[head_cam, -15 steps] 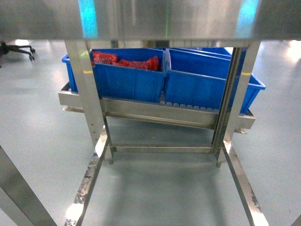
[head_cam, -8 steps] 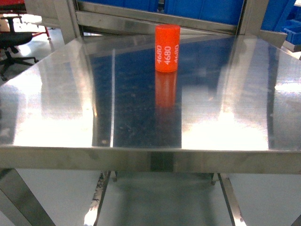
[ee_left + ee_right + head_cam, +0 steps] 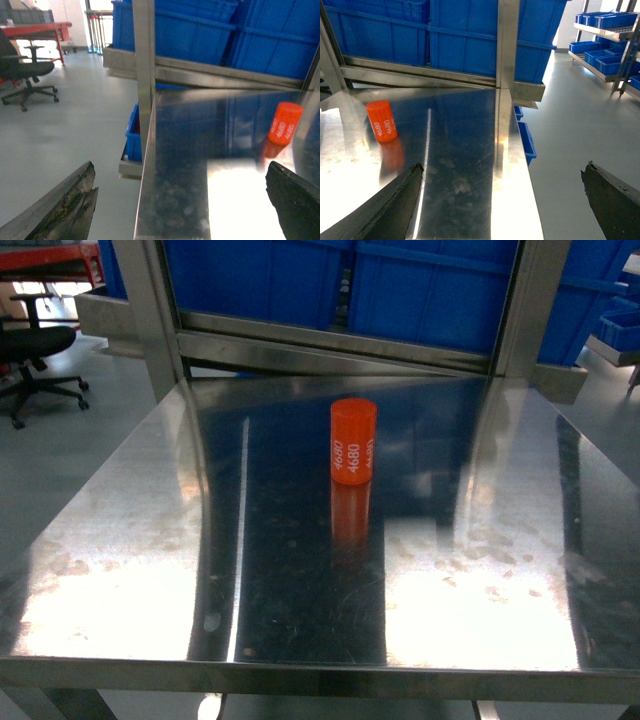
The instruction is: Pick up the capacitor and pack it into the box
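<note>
- Centre of the steel table (image 3: 120, 570), toward the far half: orange capacitor (image 3: 354, 441) stands upright, white "4680" on its side, nothing touching it.
- Left gripper (image 3: 182, 200): fingers spread wide, nothing between them, sitting off the table's near-left corner; capacitor well away, far right in that view.
- Right gripper (image 3: 500, 200): fingers wide apart too, holding nothing, at the table's near-right edge; capacitor far left.
- Behind the table: blue bins (image 3: 430, 290) on a steel rack.
- Far left on the floor: black office chair (image 3: 35, 355).
- Box not visible in any view.
</note>
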